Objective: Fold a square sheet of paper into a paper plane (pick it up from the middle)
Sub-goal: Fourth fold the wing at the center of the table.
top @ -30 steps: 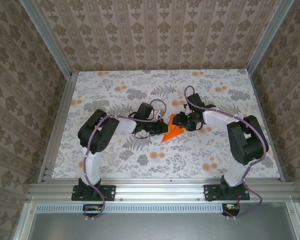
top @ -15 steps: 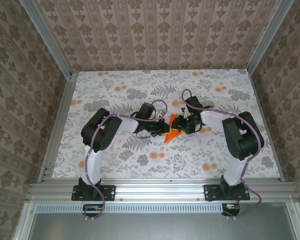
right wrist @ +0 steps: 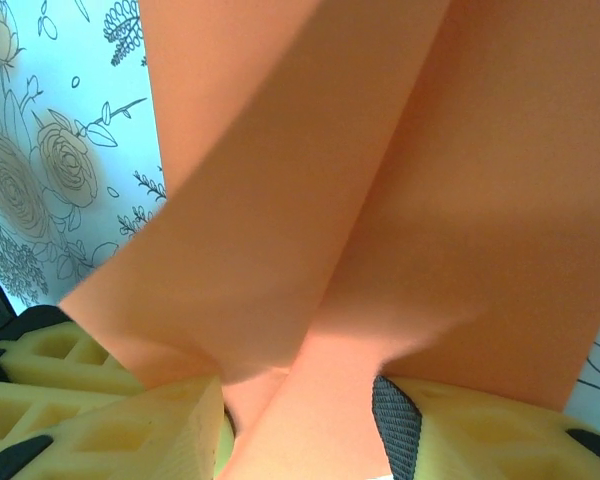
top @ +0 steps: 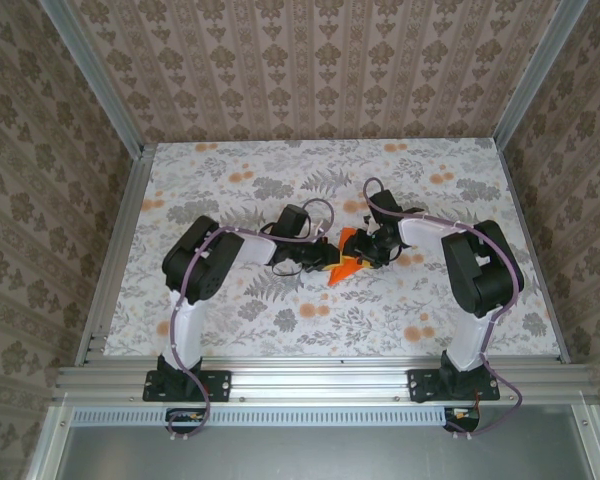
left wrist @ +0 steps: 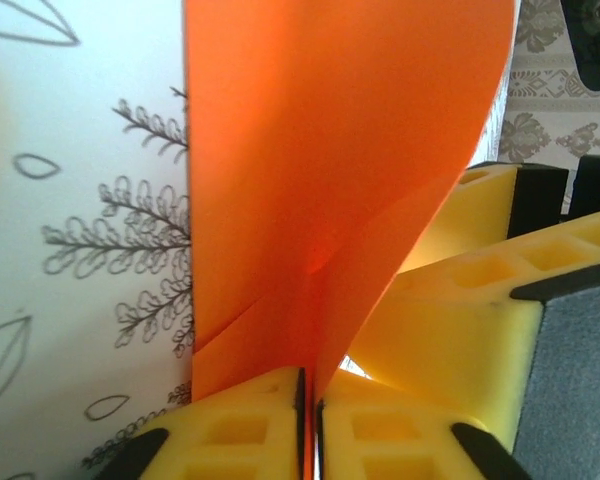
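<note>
On a floral-printed tabletop walled in by patterned paper, two robot arms meet at centre over a bright orange sheet of paper. At left, the left gripper reaches in from its side; its wrist camera shows its yellow fingers pressed almost together at its tip, pinching a creased edge of the sheet, which rises from them in two curved flaps against the grey leaf print. Toward the right, the right gripper comes at the same sheet from the other side, and from its own wrist the jaws of this gripper stand partway apart with the paper lying loose between them, not gripped. The sheet sits raised between the two grippers, near the middle of the tabletop. Compared with a second ago, the right arm's elbow has swung inward toward centre, and the orange shape seen from above has drawn in from a broad wedge to a narrower, more bunched form.
</note>
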`<state>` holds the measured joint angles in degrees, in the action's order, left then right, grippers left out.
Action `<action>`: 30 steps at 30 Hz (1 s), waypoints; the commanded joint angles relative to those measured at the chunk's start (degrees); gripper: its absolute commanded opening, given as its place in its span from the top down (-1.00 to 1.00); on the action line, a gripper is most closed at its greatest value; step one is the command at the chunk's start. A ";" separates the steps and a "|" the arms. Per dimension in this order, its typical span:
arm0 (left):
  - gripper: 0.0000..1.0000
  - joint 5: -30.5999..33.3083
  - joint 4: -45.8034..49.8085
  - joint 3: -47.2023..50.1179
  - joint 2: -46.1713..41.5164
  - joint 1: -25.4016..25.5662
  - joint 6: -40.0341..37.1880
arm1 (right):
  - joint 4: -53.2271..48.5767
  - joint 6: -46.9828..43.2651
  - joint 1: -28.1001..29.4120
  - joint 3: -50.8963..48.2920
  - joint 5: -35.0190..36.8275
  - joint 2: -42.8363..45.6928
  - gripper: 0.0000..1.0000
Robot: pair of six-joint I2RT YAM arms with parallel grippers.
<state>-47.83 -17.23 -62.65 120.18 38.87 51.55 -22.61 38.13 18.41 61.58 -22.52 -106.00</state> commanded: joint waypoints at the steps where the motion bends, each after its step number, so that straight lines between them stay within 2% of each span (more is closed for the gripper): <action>1: 0.62 -1.68 -2.74 0.36 -1.66 -0.20 0.12 | -4.66 2.58 0.08 -1.97 7.59 -5.04 0.01; 5: 0.47 -2.20 -4.30 2.19 -4.10 -0.46 0.50 | -4.72 3.35 -0.04 -2.07 7.76 -5.54 0.01; 11: 0.40 -1.60 -5.00 6.04 -8.52 -1.42 0.66 | -5.42 3.95 -0.04 -1.75 8.24 -6.36 -0.01; 16: 0.41 4.32 -3.27 9.71 -13.56 -1.63 -1.99 | -6.29 4.73 0.04 -1.54 9.37 -7.04 -0.04; 23: 0.41 15.23 1.41 11.92 -19.20 1.71 -9.04 | -7.83 6.13 0.00 -1.05 11.29 -8.07 -0.03; 30: 0.47 15.95 -0.20 11.04 -17.28 4.31 -11.12 | -10.66 7.61 0.05 -0.58 13.76 -8.86 -0.05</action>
<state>-33.43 -17.17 -51.64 101.86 42.54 43.20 -26.52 44.05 18.63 64.75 -19.88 -108.01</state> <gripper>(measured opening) 0.276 0.520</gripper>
